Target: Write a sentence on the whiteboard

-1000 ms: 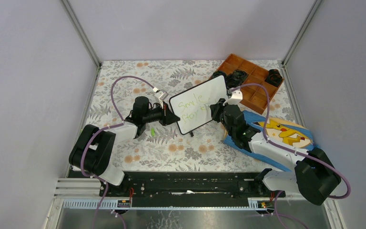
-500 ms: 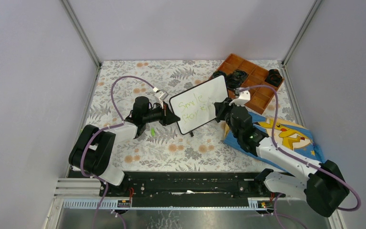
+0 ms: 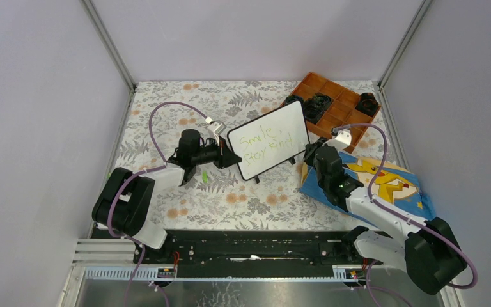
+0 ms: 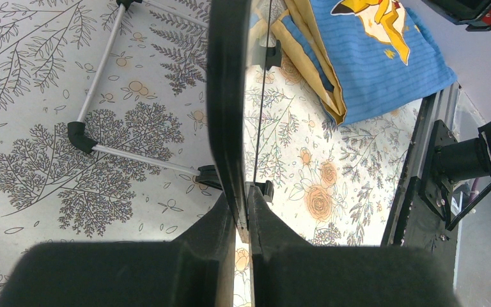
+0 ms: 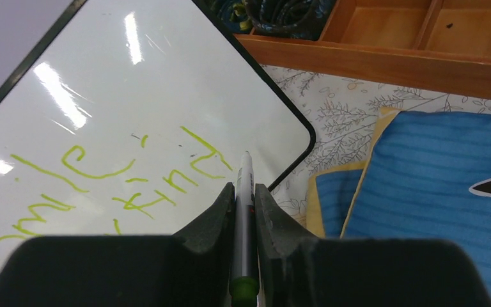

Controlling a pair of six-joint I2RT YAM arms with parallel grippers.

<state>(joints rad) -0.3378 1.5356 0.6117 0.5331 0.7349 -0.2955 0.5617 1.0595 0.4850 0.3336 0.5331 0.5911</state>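
The whiteboard point(image 3: 270, 137) stands tilted in the middle of the table, black-framed, with small black feet. The sentence point(image 3: 265, 144), green and in two lines, reads "Smile. Stay kind"; part of it shows in the right wrist view point(image 5: 102, 185). My left gripper point(image 3: 229, 155) is shut on the whiteboard's left edge point(image 4: 229, 96), seen edge-on in the left wrist view. My right gripper point(image 3: 311, 153) is shut on a grey marker point(image 5: 244, 211) with a green end, its tip just off the board's lower right corner point(image 5: 294, 137).
A brown wooden compartment tray point(image 3: 342, 109) with dark items sits at the back right. A blue Pikachu cloth point(image 3: 383, 182) lies under my right arm. A small green cap point(image 3: 204, 175) lies by my left arm. The table has a floral cover.
My right gripper has drawn back to the right, away from the board face, with the marker in it. The word "kind" now shows in full. The left arm and board have not moved.
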